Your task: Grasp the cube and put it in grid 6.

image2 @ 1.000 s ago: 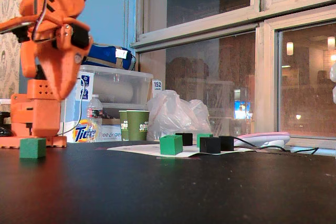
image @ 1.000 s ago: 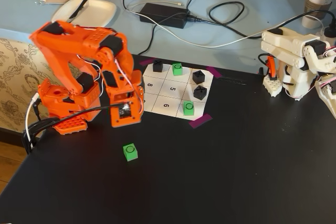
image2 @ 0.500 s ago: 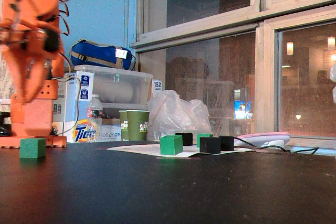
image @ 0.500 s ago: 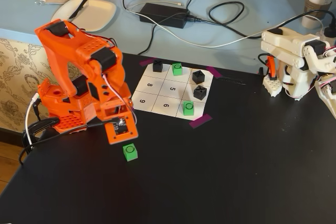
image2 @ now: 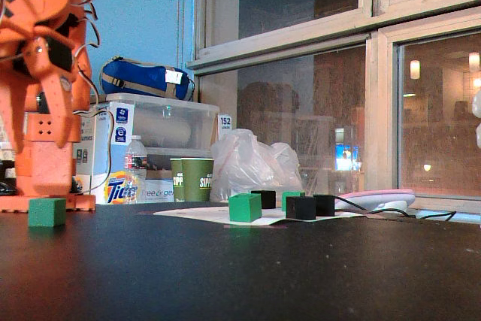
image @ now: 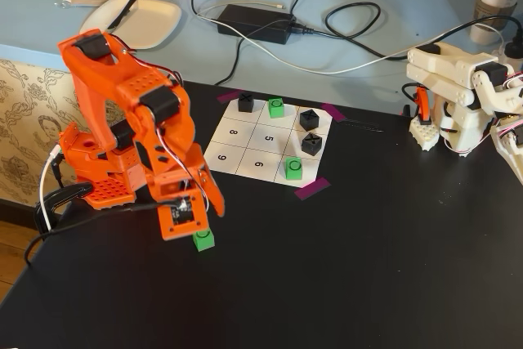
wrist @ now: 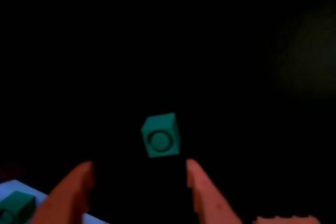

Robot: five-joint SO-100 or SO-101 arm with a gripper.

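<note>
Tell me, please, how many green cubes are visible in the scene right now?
3. One green cube sits on the black table below the open gripper; one on the sheet's near-right corner cell; one on its far edge. None seems hidden.

Over the last second the orange arm [image: 135,132] swung out from beside the paper sheet and reached nearer, down over the cube [image: 204,240]. The gripper [image: 198,217] now hangs just above it, covering its far edge in a fixed view. In the dim wrist view the fingers [wrist: 207,195] look spread, cube [wrist: 160,135] just beyond their tips.
</note>
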